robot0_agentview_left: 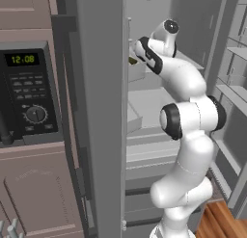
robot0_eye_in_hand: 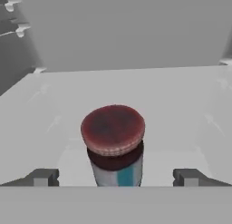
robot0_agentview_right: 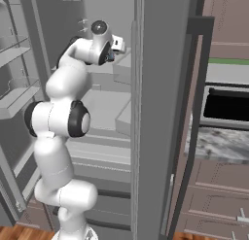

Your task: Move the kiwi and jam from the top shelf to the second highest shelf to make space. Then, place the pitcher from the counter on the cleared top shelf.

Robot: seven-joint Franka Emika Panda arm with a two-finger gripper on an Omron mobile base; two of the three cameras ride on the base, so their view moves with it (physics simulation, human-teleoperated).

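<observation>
Between wide-apart fingertips (robot0_eye_in_hand: 43, 177), gripper (robot0_eye_in_hand: 116, 178) hovering over the jam (robot0_eye_in_hand: 115, 148), gripping nothing. Standing upright on the shelf (robot0_eye_in_hand: 181, 105), long axis vertical, reddish lid (robot0_eye_in_hand: 113, 129) up. Behind, fridge back wall (robot0_eye_in_hand: 136, 28).

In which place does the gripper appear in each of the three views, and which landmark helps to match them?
Left base view: upper centre; the wrist reaches past the grey door edge, fingertips hidden.
Right base view: the gripper is at upper centre, left of the door edge.
Hand view: at the bottom, open, fingertips on either side of the jam.
Shared landmark: the fridge's grey back wall.
</observation>
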